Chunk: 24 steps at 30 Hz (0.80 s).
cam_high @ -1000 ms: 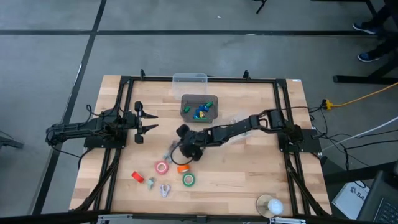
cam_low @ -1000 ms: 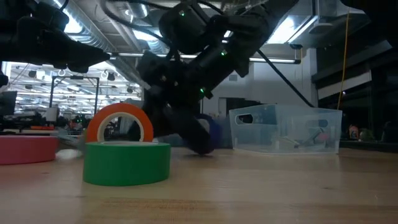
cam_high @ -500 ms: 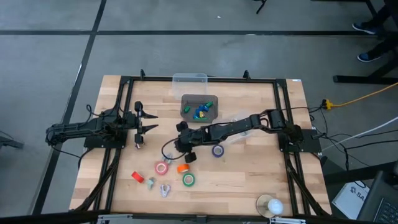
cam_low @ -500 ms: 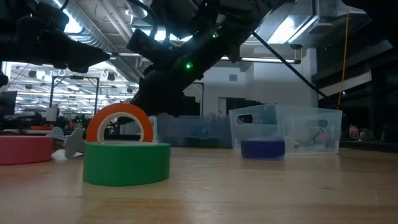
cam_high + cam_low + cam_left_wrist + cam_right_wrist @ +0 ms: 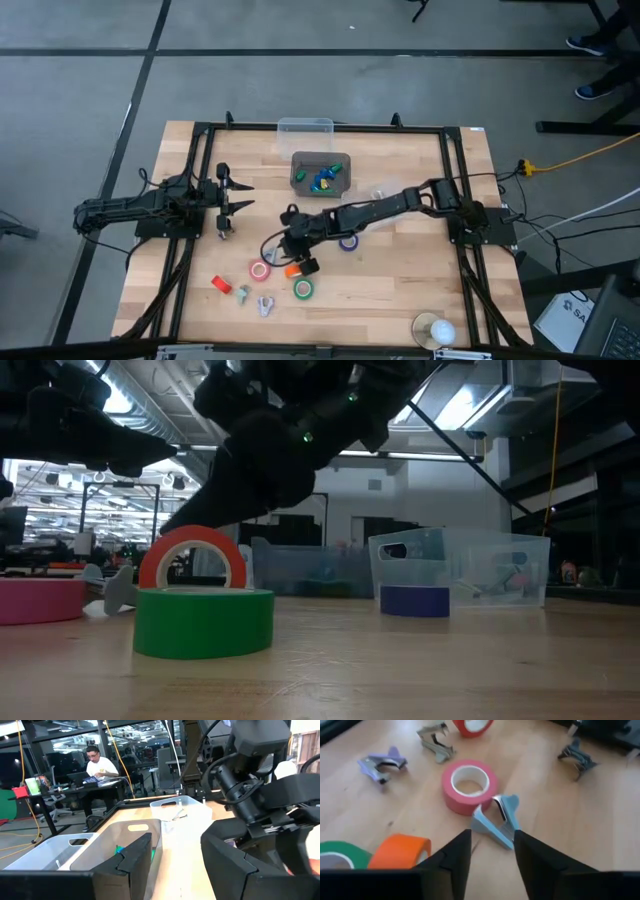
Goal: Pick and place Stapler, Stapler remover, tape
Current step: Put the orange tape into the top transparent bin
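My right gripper (image 5: 492, 857) hangs open over the middle of the table (image 5: 290, 250), tilted down. Just ahead of its fingertips lies a light-blue stapler remover (image 5: 497, 822), untouched, with a pink tape roll (image 5: 469, 786) flat behind it. An orange roll (image 5: 400, 852) stands on its edge beside a flat green roll (image 5: 337, 855). A blue tape roll (image 5: 348, 241) lies flat under the right arm. More stapler removers (image 5: 382, 762) (image 5: 436, 742) and a red roll (image 5: 472, 726) lie farther off. The stapler is out of view. My left gripper (image 5: 228, 195) waits open at the left.
A grey bin (image 5: 320, 172) with small coloured pieces and a clear bin (image 5: 305, 127) stand at the far side. A white round object (image 5: 435, 330) sits at the near right corner. A black frame (image 5: 455, 180) borders the table. A person sits in the room behind.
My right gripper has risen, rolled its wrist and swung toward the near left, coming over the pink and orange rolls. The blue tape roll, which was at the gripper a second ago, now lies flat on the table, clear of it.
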Tool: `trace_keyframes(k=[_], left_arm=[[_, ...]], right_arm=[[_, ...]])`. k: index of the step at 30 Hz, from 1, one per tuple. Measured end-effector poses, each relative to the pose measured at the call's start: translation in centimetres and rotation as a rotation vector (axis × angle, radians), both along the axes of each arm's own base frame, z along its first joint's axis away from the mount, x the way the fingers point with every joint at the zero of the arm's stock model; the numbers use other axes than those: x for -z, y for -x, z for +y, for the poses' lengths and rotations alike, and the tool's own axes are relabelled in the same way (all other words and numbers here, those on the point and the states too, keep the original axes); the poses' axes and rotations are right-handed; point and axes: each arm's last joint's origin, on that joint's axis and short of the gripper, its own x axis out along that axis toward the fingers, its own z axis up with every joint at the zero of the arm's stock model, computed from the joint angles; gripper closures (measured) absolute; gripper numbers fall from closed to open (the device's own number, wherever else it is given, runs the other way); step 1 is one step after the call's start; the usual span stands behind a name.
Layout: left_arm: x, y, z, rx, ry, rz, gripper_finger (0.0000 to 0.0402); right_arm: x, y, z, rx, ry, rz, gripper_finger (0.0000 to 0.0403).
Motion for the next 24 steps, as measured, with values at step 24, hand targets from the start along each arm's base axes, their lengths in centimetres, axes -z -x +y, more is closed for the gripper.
trace_keyframes(k=[24], left_arm=[[0.0, 0.0, 0.0, 0.000, 0.000, 0.001, 0.0233]], right_arm=[[-4.0, 2.1, 2.7, -0.038, -0.138, 0.069, 0.0182]])
